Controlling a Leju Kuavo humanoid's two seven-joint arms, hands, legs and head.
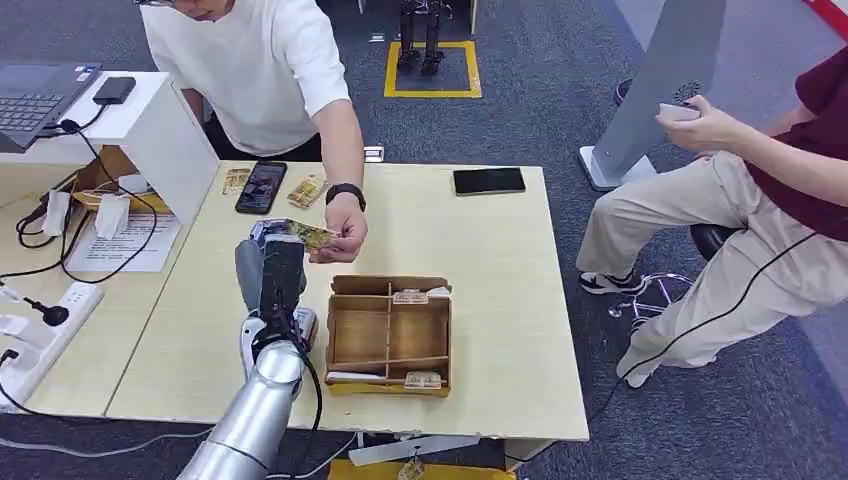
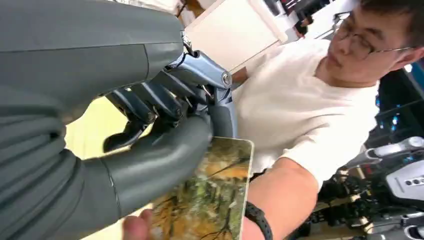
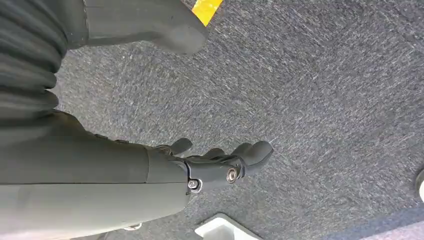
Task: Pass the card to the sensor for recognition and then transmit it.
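The handover step appears to be in hand: at centre frame in the head view, the card [image 1: 308, 235] is pinched by the left hand [image 1: 277, 262] while a person's hand [image 1: 343, 231] grips its far edge. Release seems called for next. The wooden tray [image 1: 340, 350] lies just below; the right hand [image 3: 220, 162] hangs empty, fingers nearly straight.

On the pale wooden table [image 1: 480, 250], the compartmented wooden box [image 1: 389, 335] sits near the front edge, the robot's left hand [image 1: 272, 270] left of it, with the landscape-printed card [image 1: 308, 234] and black phone [image 1: 489, 181] behind.
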